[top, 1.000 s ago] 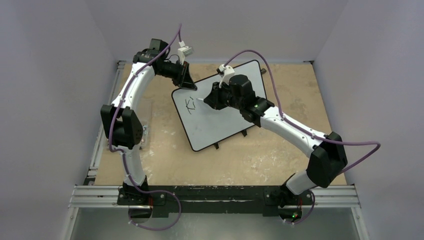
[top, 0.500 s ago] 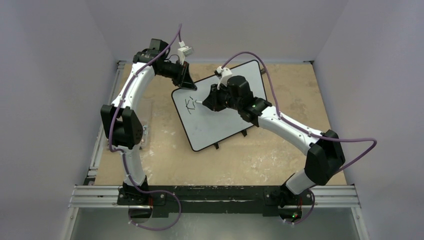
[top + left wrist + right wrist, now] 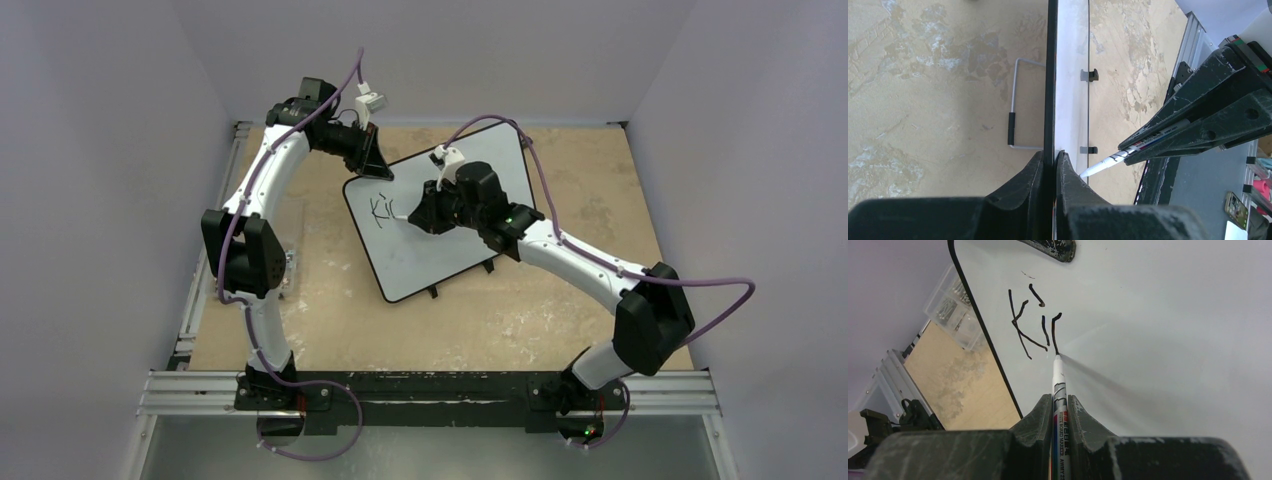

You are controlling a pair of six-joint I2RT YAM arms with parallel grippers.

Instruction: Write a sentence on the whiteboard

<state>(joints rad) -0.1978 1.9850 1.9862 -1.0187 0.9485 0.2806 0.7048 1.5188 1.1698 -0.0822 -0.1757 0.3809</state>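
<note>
The whiteboard point(image 3: 420, 262) stands tilted on the wooden table, and its face fills the right wrist view point(image 3: 1158, 315). My left gripper point(image 3: 376, 166) is shut on its far-left rim, with the board edge-on between the fingers point(image 3: 1053, 154). My right gripper point(image 3: 420, 212) point(image 3: 1060, 397) is shut on a white marker point(image 3: 1058, 380) whose tip touches the board. The sentence point(image 3: 380, 210) point(image 3: 1033, 325) stands as a black "K", an "i" and one more hooked stroke that ends at the tip. The marker point(image 3: 1133, 147) also shows in the left wrist view.
A wire stand point(image 3: 1015, 105) props the back of the board, and small black feet point(image 3: 435, 292) sit at its near edge. A clear plastic parts box point(image 3: 950, 310) lies beyond the board's left rim. An aluminium rail point(image 3: 430, 392) holds both arm bases.
The right gripper has slid the marker a little along the board, adding a fresh stroke beside the "i". The left gripper has kept still on the rim.
</note>
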